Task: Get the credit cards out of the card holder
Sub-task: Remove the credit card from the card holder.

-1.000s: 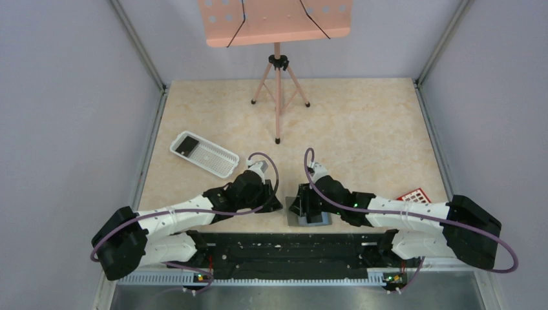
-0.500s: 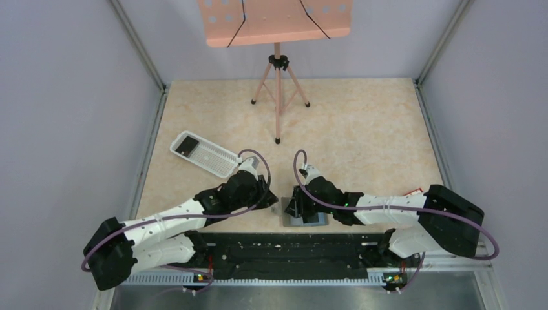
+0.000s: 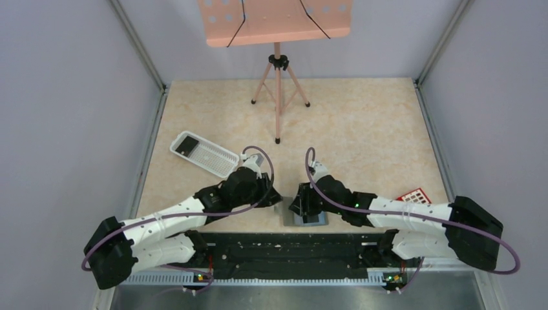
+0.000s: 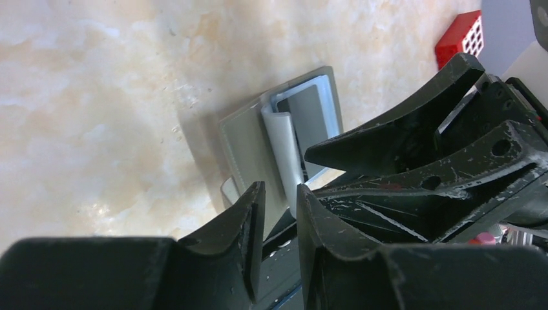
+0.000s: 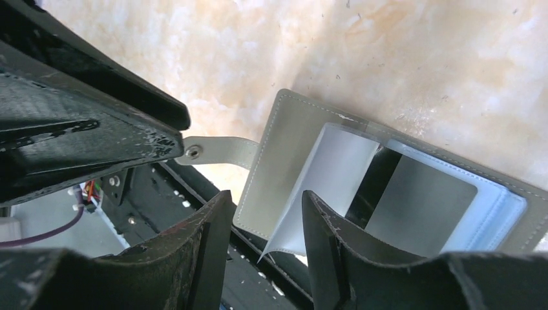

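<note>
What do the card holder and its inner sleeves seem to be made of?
The card holder: probably leather or imitation leather, matte grey, judging by the stitched seam along its edge and the snap strap. Its inner sleeves: likely thin soft plastic, pale and slightly glossy, since one curls upward.

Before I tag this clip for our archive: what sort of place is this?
Likely a robot test cell: plain grey walls enclose a marble-look table, two arms are bolted at its near edge, and a pink music stand stands behind.
</note>
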Robot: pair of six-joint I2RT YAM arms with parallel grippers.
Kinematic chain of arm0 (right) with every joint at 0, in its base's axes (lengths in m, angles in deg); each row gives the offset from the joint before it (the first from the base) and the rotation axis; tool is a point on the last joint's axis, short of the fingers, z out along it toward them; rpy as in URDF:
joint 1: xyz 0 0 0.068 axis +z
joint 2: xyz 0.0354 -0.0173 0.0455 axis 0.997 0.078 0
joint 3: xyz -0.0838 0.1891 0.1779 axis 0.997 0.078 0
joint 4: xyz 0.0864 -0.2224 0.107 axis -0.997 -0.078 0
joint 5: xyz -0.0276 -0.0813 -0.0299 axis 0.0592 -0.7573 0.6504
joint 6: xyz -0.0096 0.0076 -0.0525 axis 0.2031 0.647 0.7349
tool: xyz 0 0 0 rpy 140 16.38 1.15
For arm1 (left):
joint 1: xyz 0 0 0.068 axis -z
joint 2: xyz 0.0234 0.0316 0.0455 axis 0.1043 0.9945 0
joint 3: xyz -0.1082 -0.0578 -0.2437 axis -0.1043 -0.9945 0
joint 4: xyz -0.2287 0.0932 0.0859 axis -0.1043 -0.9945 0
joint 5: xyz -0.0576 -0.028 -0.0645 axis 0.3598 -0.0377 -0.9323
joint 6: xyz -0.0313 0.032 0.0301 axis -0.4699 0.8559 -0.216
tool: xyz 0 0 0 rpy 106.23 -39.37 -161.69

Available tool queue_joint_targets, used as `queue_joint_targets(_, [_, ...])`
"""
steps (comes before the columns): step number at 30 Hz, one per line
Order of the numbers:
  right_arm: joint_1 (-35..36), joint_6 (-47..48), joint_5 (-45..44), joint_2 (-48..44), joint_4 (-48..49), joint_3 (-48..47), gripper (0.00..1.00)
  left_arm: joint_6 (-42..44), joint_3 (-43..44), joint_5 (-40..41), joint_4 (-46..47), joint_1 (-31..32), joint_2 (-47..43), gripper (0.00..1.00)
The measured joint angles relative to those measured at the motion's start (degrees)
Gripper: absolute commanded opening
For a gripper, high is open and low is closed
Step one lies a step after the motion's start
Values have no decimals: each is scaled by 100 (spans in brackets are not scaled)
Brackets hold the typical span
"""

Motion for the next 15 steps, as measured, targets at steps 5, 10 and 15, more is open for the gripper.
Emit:
queue_joint_targets(5, [-2, 59, -186, -525, -295, 0, 41, 131, 229, -55, 7, 0, 79, 30])
queue_joint_targets(10, [-2, 105, -455, -1032, -699, 2, 38, 264, 518, -173, 4, 0, 240, 29])
queue_joint_targets(15, [-2, 122, -870, -1646, -1154, 63, 38, 323, 828, -302, 9, 85, 529, 29])
